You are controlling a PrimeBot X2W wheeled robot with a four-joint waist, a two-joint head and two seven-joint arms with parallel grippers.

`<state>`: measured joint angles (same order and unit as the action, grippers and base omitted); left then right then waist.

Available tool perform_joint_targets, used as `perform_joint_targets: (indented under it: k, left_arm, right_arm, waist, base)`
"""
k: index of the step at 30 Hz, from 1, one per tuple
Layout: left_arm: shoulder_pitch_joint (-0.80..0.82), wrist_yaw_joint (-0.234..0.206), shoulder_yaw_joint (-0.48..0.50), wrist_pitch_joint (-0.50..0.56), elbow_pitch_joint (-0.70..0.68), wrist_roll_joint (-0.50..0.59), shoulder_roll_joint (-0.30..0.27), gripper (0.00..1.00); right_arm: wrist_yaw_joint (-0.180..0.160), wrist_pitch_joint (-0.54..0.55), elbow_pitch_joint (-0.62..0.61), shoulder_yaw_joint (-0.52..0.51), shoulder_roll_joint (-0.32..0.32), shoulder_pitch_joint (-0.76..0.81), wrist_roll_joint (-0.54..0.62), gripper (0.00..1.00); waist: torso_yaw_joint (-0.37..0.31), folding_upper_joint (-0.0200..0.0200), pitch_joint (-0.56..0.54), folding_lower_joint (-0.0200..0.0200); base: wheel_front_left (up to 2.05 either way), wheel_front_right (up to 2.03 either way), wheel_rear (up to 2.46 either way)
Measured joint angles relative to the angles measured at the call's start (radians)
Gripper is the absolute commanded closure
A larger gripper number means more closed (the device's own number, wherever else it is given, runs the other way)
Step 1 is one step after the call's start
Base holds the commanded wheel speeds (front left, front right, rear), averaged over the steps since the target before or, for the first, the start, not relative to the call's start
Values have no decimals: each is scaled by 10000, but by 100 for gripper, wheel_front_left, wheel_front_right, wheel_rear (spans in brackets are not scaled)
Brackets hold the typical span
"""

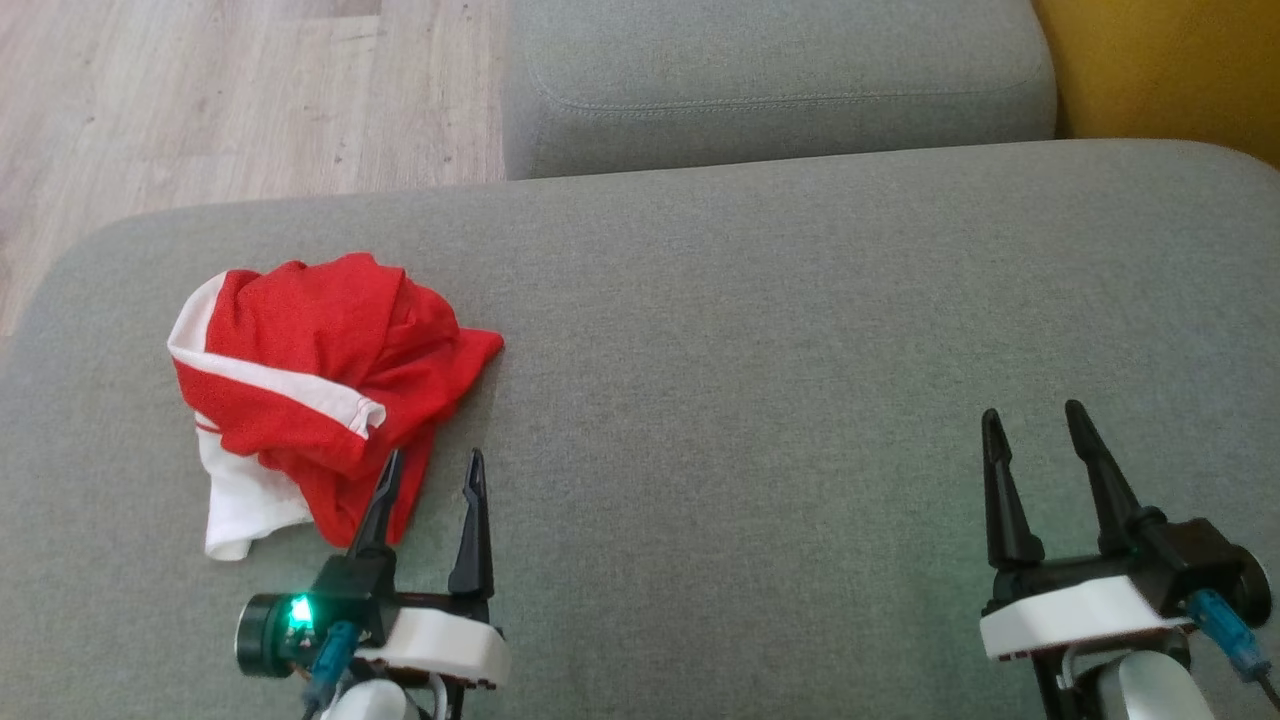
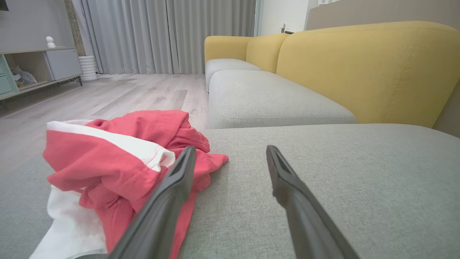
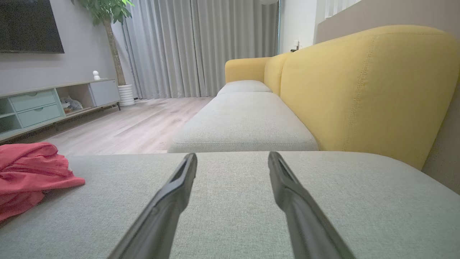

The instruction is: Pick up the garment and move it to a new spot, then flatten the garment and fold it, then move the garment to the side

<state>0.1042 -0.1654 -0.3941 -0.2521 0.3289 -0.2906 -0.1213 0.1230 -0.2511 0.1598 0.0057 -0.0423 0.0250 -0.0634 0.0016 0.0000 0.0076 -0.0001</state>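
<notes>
Grey sofa cushion (image 1: 760, 330), crumpled red-white garment (image 1: 310, 380) unpicked; left gripper (image 1: 432, 470) and right gripper (image 1: 1035, 430) spread empty, so first step: left must close on cloth.

Tapered black fingers (image 1: 1005, 500) and white housings (image 1: 440, 640) are seen on left gripper (image 1: 435, 457) and right gripper (image 1: 1032, 412); green lamp (image 1: 299, 611) at seven o'clock.

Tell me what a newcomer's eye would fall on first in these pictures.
The crumpled red and white garment lies bunched on the left part of the grey fabric sofa cushion. The left gripper stands open right at its near edge, while the right gripper is open over bare cushion far to the right. A mustard-yellow sofa backrest stands out behind.
</notes>
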Motion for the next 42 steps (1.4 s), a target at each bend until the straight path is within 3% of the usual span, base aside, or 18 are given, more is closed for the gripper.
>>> perform_joint_targets:
  k: [20,42]
  left_arm:
    - [-1,692,683,0,380,453,389,0]
    - [-129,700,1267,0,794,769,385,0]
  right_arm:
    - [0,0,334,171,0,-4,-100,0]
    - [0,0,424,1252,-2,13,-633,0]
  waist:
    - [230,0,-131,1]
    - [2429,0,-432,1]
  base:
    - [0,0,0]
    - [0,0,0]
